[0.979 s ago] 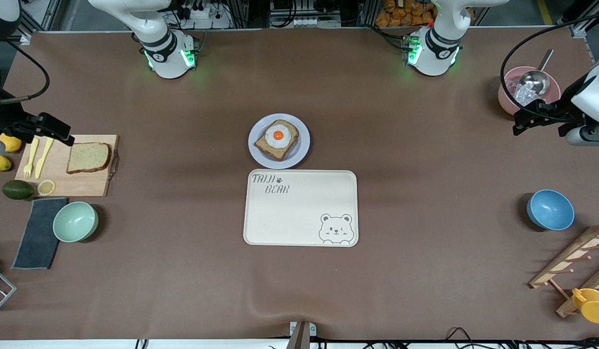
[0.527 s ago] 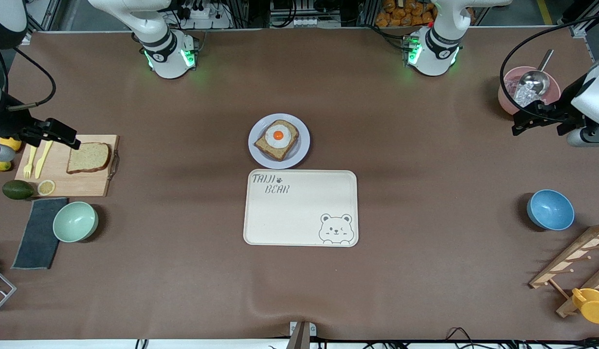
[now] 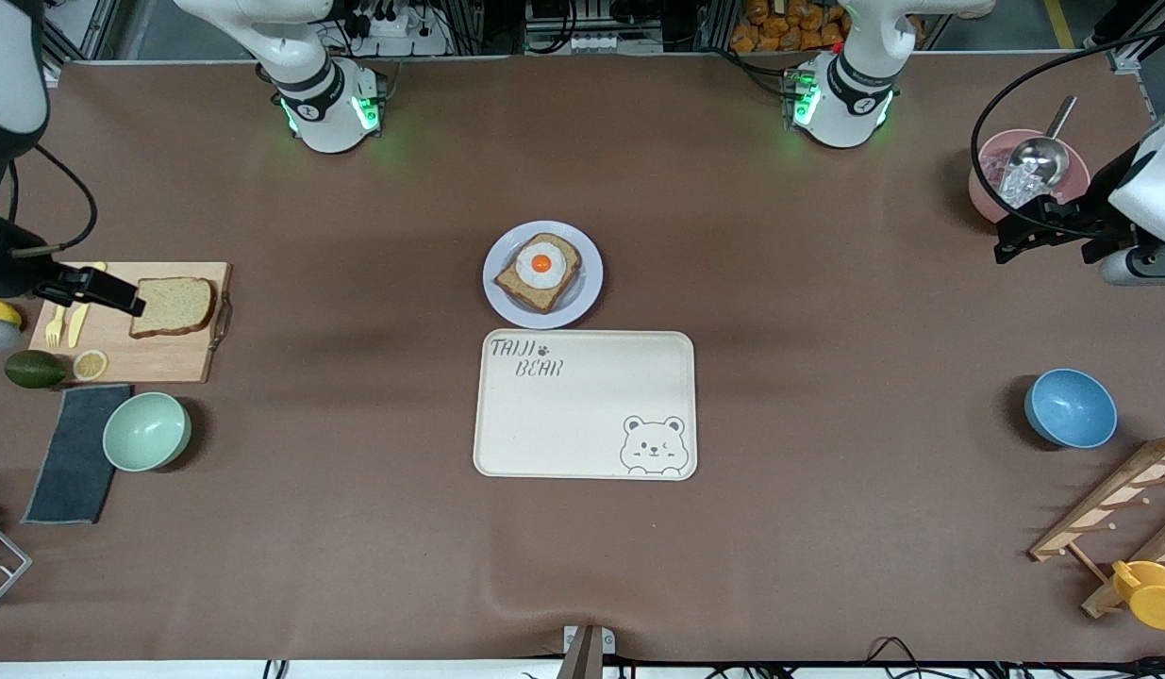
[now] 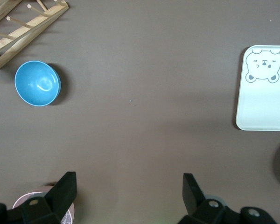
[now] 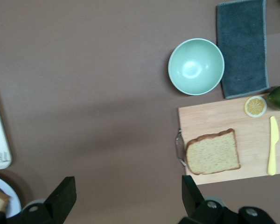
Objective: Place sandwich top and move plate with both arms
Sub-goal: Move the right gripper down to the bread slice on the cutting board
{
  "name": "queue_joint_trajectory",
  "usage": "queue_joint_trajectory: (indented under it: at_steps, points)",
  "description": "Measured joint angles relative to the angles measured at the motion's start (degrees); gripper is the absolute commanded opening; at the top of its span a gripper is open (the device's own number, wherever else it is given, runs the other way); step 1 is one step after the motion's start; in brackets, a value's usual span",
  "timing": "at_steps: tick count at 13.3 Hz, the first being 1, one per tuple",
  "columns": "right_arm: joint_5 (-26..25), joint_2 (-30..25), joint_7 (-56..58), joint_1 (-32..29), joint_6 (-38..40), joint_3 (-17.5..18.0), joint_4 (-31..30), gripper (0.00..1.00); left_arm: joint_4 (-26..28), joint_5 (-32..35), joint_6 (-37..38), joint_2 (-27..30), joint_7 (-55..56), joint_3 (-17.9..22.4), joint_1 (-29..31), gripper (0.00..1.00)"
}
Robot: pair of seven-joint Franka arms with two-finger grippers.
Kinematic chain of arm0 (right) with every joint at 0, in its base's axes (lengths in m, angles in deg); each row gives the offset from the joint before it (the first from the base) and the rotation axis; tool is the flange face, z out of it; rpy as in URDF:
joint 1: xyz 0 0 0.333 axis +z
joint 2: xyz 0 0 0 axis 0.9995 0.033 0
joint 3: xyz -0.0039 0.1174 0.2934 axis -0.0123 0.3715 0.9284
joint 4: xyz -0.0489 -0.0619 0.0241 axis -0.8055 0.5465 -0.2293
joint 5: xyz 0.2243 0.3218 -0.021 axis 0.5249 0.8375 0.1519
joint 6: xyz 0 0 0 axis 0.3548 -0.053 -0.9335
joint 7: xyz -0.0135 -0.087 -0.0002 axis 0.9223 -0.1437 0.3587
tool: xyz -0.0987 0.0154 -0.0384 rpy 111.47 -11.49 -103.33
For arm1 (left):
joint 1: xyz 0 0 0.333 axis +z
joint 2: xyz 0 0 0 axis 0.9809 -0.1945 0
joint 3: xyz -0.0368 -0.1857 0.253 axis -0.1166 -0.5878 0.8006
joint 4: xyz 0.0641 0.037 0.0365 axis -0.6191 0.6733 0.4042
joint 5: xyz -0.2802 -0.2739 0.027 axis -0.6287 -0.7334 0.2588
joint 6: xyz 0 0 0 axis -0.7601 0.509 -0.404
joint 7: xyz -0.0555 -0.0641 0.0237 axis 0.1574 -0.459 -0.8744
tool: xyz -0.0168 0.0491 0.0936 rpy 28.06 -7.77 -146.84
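- Right gripper [image 3: 120, 300] in the front view hangs over the cutting board [image 3: 167, 354] at the right arm's end of the table, beside the sandwich top [image 3: 173, 306]. It has slid closer to the slice than half a second ago and now covers part of the yellow fork [image 3: 54, 325] and knife [image 3: 78, 321].
- Left gripper [image 3: 1011, 243] waits in the air by the pink bowl [image 3: 988, 184], pretty much where it was.
- Plate [image 3: 542, 273] with the egg toast [image 3: 539, 272] sits mid-table, touching the bear tray [image 3: 585, 405] on the side farther from the camera. Neither has moved.
- Left wrist view: fingers [image 4: 65, 189] spread wide, nothing between them, blue bowl [image 4: 37, 83] and the tray's bear corner [image 4: 266, 88] below.
- Right wrist view: fingers [image 5: 63, 193] wide apart and empty too; the sandwich top [image 5: 213, 152] lies flat on the board [image 5: 252, 140], with the mint bowl [image 5: 196, 66] and grey cloth [image 5: 242, 46] nearby.
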Motion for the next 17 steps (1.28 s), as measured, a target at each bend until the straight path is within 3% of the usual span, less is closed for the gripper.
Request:
queue_joint_trajectory:
  at_steps: [6, 17]
  points:
    - [0.07, 4.51, 11.70, -8.79, -2.98, -0.19, -1.75, 1.00, -0.03, 0.00, 0.00, 0.01, 0.00, 0.01, 0.01, 1.00]
    - [2.45, 4.64, 26.68, -17.50, -9.17, -0.20, -10.20, 1.00, -0.04, 0.00, 0.00, 0.01, 0.01, 0.06, 0.04, 1.00]
